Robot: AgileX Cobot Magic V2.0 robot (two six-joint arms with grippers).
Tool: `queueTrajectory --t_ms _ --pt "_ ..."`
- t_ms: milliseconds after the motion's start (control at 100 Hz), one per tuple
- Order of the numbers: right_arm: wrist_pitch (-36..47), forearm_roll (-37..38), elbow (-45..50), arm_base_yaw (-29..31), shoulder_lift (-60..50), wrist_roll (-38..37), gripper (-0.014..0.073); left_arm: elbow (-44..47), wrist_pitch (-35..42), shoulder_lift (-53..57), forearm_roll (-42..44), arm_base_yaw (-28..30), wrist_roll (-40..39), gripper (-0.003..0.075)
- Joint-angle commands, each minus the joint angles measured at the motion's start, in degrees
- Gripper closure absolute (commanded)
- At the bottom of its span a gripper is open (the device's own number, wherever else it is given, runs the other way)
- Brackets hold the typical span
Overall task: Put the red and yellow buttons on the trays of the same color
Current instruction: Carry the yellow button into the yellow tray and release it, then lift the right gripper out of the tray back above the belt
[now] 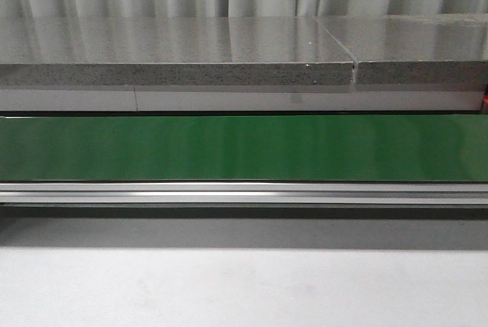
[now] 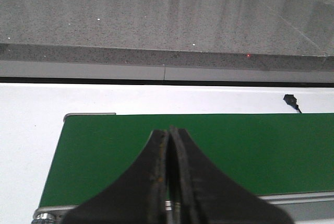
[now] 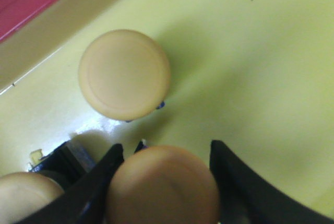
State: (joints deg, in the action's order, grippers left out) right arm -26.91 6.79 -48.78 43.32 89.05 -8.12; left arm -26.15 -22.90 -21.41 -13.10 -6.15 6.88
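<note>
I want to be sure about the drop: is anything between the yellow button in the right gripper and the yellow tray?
Nothing visible. The round yellow button sits in the right gripper directly over the yellow tray. Another yellow button rests beside it, not beneath.

left tool (image 2: 169,182): two black fingers (image 2: 151,192), broad at base, curving to narrow tips; matte surface, scuffed; inner edges worn, brownish, rough | right tool (image 3: 164,182): two black fingers (image 3: 245,187), wide curved blades, smooth dark finish; edges blurred | cables, screws, markings: none discernible in either wrist view | front view: no arm parts visible
</note>
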Motion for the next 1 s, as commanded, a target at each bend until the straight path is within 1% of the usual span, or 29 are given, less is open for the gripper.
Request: queueTrajectory --t_ms 0,200,450,740,790,860,990 --pt "2.76 1.15 -0.9 0.41 -1.04 0.04 0.0383 -1.59 4.21 -0.29 -0.42 -0.4 0.15 0.0739" --pt "2.88 1.86 -0.9 0.61 0.34 0.04 0.0383 -1.59 4.21 -0.29 -0.42 -0.4 0.15 0.0739" --pt "3.41 1.81 -0.9 2.72 0.75 0.04 0.0383 -1.59 4.21 -0.29 -0.42 -0.4 0.15 0.0739" --pt "4.75 1.57 0.11 2.72 1.18 0.04 0.0382 -1.59 4.21 -0.29 -0.42 -0.4 0.15 0.0739" --pt "4.53 1.62 0.11 2.72 1.18 0.04 0.0366 -1.59 4.21 -0.29 -0.42 -0.4 0.15 0.0739" --pt "4.0 1.62 0.11 2.72 1.18 0.04 0.0316 -1.59 4.21 -0.29 -0.42 -0.4 0.15 0.0739" --pt "3.78 1.62 0.11 2.72 1.18 0.04 0.015 -1.59 4.21 -0.29 -0.42 -0.4 0.15 0.0739"
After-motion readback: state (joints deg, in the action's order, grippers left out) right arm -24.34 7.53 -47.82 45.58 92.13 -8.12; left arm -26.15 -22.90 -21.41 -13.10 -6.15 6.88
